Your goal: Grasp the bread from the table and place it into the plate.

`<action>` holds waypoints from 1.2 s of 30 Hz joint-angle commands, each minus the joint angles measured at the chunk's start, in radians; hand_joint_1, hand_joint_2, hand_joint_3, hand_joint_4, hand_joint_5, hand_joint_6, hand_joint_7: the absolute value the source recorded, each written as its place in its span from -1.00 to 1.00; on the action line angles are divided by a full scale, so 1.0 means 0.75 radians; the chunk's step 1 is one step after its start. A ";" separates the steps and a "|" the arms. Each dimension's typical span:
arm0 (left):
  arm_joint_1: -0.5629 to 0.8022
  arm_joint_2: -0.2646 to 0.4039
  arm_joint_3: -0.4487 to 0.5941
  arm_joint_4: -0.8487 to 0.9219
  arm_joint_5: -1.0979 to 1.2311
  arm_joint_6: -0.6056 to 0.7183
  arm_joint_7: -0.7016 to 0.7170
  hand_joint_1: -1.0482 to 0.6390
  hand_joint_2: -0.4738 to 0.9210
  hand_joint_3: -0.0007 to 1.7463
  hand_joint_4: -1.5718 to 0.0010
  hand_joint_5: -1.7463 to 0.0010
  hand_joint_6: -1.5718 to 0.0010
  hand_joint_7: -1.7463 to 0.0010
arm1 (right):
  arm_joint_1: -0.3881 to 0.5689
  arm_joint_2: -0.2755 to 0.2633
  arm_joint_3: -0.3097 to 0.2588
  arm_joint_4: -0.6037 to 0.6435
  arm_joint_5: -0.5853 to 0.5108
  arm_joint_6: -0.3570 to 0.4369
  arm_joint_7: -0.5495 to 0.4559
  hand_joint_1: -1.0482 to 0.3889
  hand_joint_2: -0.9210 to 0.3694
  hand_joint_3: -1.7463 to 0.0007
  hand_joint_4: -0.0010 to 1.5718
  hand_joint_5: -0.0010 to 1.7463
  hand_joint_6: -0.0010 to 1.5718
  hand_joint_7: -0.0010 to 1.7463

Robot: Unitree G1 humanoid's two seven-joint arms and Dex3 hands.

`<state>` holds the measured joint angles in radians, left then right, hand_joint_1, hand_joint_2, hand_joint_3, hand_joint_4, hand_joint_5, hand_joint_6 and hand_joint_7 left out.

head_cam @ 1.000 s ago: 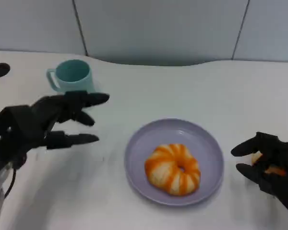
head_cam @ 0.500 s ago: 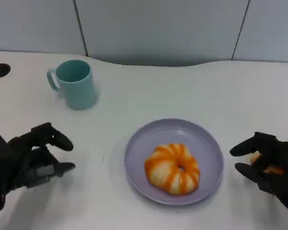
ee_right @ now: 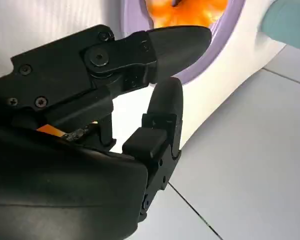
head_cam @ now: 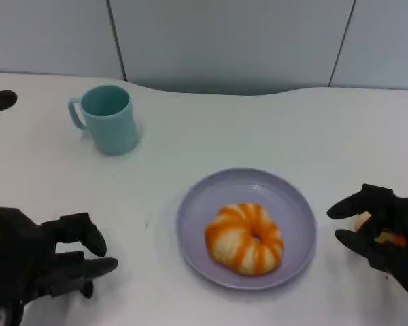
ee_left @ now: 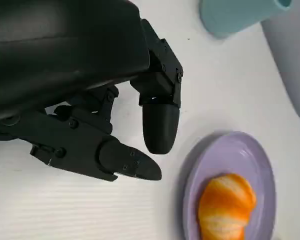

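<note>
Hovering low at the near left of the white table [head_cam: 211, 129], left hand [head_cam: 37, 261] holds nothing; fingers [head_cam: 88, 234] apart and loosely curled, reaching toward the plate. Left wrist view: fingers [ee_left: 160, 125] spread over bare tabletop, short of the plate rim, not touching it.

Right hand [head_cam: 384, 238] at the near right, just beside the plate. Fingers curled around a small pale and orange piece [head_cam: 374, 231], mostly hidden behind them. Cannot tell what that piece is. Right wrist view: a sliver of orange [ee_right: 52, 130] shows against the palm under the fingers [ee_right: 175, 40], which point toward the plate rim.

Bread [head_cam: 245, 239]: ring-shaped, orange with pale stripes, lies inside the lavender plate [head_cam: 197, 204], toward its near half. Neither hand touches it. Left wrist view shows it as an orange lump [ee_left: 225, 207] on the plate [ee_left: 255, 155].

Plate sits at table centre, between the two hands.

Teal mug [head_cam: 107, 119] upright at the far left, handle turned to the left, well apart from plate and hands. Dark round hole [head_cam: 0, 100] in the tabletop at the far left edge. Grey panelled wall [head_cam: 224, 41] behind the table.
</note>
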<state>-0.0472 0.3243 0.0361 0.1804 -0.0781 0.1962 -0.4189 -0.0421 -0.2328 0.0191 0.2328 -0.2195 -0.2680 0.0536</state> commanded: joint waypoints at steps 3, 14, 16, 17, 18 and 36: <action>-0.022 0.021 -0.010 0.028 0.024 0.006 0.002 -0.28 0.91 -0.92 0.03 -1.00 0.25 -1.00 | 0.009 -0.024 -0.018 -0.004 0.028 -0.013 0.007 0.08 -1.00 0.78 -0.10 0.47 -0.10 0.02; -0.063 0.038 -0.029 0.094 0.054 -0.032 -0.001 -0.28 0.91 -0.92 0.08 -1.00 0.29 -1.00 | -0.017 -0.028 -0.011 0.038 0.023 -0.027 -0.005 0.10 -1.00 0.77 -0.09 0.47 -0.10 0.02; -0.068 0.035 -0.024 0.106 0.048 -0.033 -0.005 -0.27 0.92 -0.92 0.09 -1.00 0.30 -1.00 | -0.023 -0.025 -0.012 0.046 0.028 -0.024 -0.004 0.10 -1.00 0.77 -0.09 0.47 -0.10 0.03; -0.070 0.034 -0.023 0.110 0.045 -0.034 -0.007 -0.27 0.92 -0.92 0.09 -1.00 0.30 -1.00 | -0.024 -0.024 -0.013 0.048 0.030 -0.023 -0.003 0.10 -1.00 0.77 -0.09 0.47 -0.10 0.03; -0.071 0.034 -0.022 0.113 0.044 -0.035 -0.008 -0.26 0.92 -0.92 0.09 -1.00 0.30 -1.00 | -0.024 -0.024 -0.013 0.049 0.031 -0.023 -0.003 0.09 -1.00 0.77 -0.09 0.47 -0.10 0.03; -0.159 0.019 -0.034 0.269 0.054 -0.123 -0.012 -0.27 0.93 -0.92 0.01 -1.00 0.25 -1.00 | -0.114 -0.039 -0.010 0.216 -0.003 -0.140 -0.057 0.10 -1.00 0.77 -0.10 0.50 -0.11 0.05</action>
<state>-0.1551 0.3248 0.0098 0.3669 -0.0405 0.1145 -0.4182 -0.1111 -0.2436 0.0192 0.3738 -0.2136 -0.3435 0.0289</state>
